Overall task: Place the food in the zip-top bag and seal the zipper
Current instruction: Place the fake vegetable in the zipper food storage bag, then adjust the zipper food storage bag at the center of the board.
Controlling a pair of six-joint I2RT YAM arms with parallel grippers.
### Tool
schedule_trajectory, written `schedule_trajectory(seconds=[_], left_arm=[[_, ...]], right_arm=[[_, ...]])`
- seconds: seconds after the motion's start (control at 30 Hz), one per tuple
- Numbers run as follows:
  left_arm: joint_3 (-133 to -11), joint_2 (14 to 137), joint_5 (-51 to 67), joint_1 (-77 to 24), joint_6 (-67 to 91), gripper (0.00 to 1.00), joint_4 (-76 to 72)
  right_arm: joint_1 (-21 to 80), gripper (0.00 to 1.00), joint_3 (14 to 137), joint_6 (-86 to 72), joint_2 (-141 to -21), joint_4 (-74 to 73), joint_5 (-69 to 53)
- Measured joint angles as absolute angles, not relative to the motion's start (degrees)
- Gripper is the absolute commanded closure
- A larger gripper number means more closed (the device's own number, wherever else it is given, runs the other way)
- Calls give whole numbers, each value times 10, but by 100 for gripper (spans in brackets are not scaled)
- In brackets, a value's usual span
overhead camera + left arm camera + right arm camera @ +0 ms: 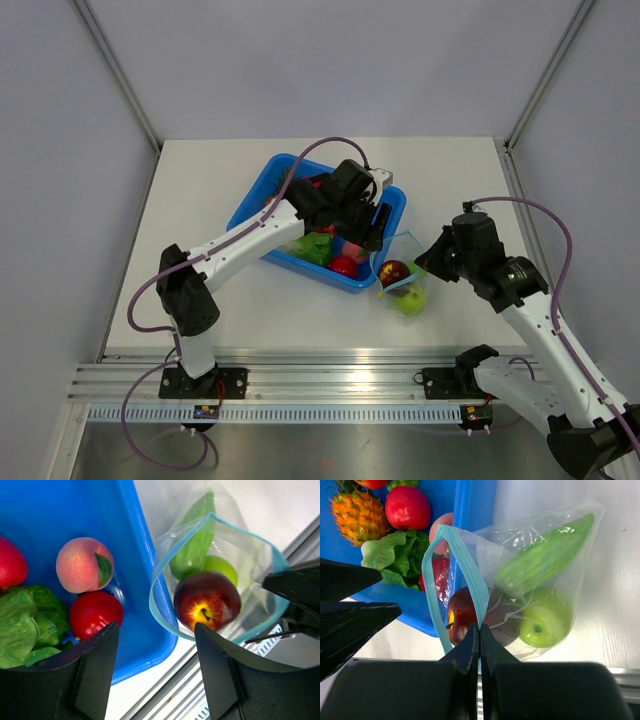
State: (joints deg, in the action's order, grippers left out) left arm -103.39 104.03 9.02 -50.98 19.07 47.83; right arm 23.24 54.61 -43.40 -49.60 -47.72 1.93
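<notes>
My right gripper [479, 632] is clamped on the zipper [429, 595], propping the bag [520, 530] mouth open on the counter, just beside the tray [480, 505]. My left gripper [156, 630], spread and empty, hovers above, near the peach [82, 565].

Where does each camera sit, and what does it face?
Top external: overhead behind the bases, facing the table; both arms show.
Left wrist: faces blue tray and zip-top bag; open left pincer shows.
Right wrist: faces the bag; right pincer shows, shut on zipper.
Wrist views share the dark red fruit.
</notes>
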Motion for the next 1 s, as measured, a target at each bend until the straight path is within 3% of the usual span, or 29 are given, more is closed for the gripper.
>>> schedule_trajectory(seconds=[0.43,0.5,0.53,0.63,0.67,1.0], left_arm=[[-1006,1090,98,-514,205,50,445],[-1002,1091,98,-515,210,59,438],[-999,1091,97,-515,213,70,433],[-996,1100,93,-517,219,88,425],[-996,1104,93,-517,222,100,423],[-999,1118,116,-518,239,100,421]], right_arm=[[232,100,547,-420,-496,-478,9],[232,100,547,-420,-496,-478,9],[232,100,548,-420,-496,-478,9],[232,100,556,-420,-499,-482,10],[232,100,561,-420,-501,-484,11],[231,100,647,-395,-548,-546,56]])
